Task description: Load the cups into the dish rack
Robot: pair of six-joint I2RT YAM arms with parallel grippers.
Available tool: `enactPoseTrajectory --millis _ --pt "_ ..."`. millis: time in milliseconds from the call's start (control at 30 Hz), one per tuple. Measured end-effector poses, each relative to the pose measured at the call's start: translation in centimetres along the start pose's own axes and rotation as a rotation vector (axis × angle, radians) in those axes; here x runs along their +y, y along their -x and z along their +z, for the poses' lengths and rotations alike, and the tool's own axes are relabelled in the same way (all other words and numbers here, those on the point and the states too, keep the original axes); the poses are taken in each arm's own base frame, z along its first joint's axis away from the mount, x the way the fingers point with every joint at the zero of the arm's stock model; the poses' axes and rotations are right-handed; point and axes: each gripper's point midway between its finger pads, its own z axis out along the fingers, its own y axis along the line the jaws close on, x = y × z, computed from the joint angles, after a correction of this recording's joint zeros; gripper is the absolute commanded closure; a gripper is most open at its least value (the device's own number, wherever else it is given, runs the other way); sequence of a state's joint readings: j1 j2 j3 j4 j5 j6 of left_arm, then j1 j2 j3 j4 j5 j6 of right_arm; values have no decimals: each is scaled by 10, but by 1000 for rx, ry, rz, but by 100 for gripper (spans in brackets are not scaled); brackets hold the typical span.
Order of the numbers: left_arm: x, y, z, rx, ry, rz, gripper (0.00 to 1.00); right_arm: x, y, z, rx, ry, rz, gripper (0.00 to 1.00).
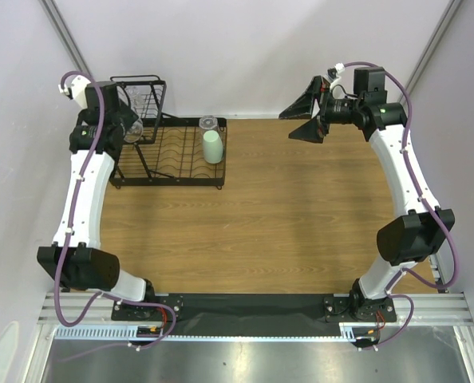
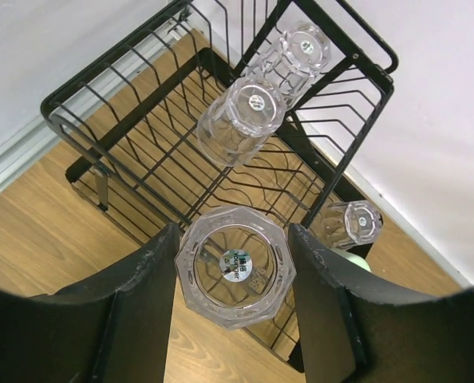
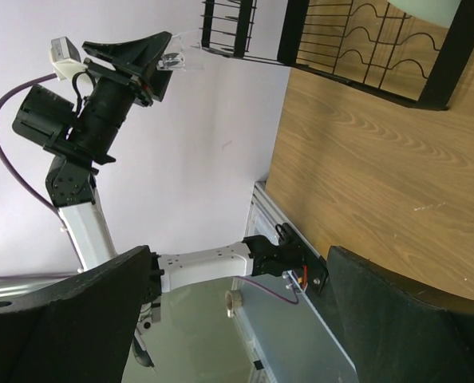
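My left gripper [image 2: 235,237] is shut on a clear glass cup [image 2: 235,266], held base-up in the air beside the raised basket [image 2: 85,88] of the black dish rack [image 1: 169,153]. Two clear cups [image 2: 241,121] [image 2: 298,49] lie in that basket. Another clear cup [image 2: 353,223] and the mint-green tumbler [image 1: 212,147] stand upside down on the low plate tray. In the top view the left gripper [image 1: 132,130] is at the rack's left end. My right gripper [image 1: 307,118] is open and empty, high over the table's far right, and its own view [image 3: 238,255] shows nothing between the fingers.
The rack sits at the far left against the back wall. The wooden table [image 1: 301,215] stretches from the rack to the right arm. White walls close in on the left, back and right. A metal rail [image 1: 253,307] runs along the near edge.
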State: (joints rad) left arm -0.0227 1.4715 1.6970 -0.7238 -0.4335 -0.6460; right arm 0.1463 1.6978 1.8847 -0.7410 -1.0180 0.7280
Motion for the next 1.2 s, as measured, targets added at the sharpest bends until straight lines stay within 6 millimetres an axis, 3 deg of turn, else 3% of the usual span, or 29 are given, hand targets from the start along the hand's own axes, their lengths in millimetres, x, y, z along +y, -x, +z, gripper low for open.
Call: enactPoseTrajectory --millis 267,433,533,767,967,1200 --pt "-7 -5 -9 -27 -112 -38 99 0 1 -1 -3 -1 -3 0" --pt "-16 5 -11 -55 -149 -54 100 0 1 -1 -3 -1 -4 0" --pt "-25 10 -4 -58 -155 -58 100 0 1 -1 -3 0 -4 0" --pt "-29 0 23 12 -98 -33 99 -1 2 -2 -7 -2 -2 0" --pt "-21 -22 39 89 -35 1 100 -2 3 -3 -9 -4 1 0" --pt "-5 -11 48 72 4 -27 100 -3 2 -3 -7 -6 5 0"
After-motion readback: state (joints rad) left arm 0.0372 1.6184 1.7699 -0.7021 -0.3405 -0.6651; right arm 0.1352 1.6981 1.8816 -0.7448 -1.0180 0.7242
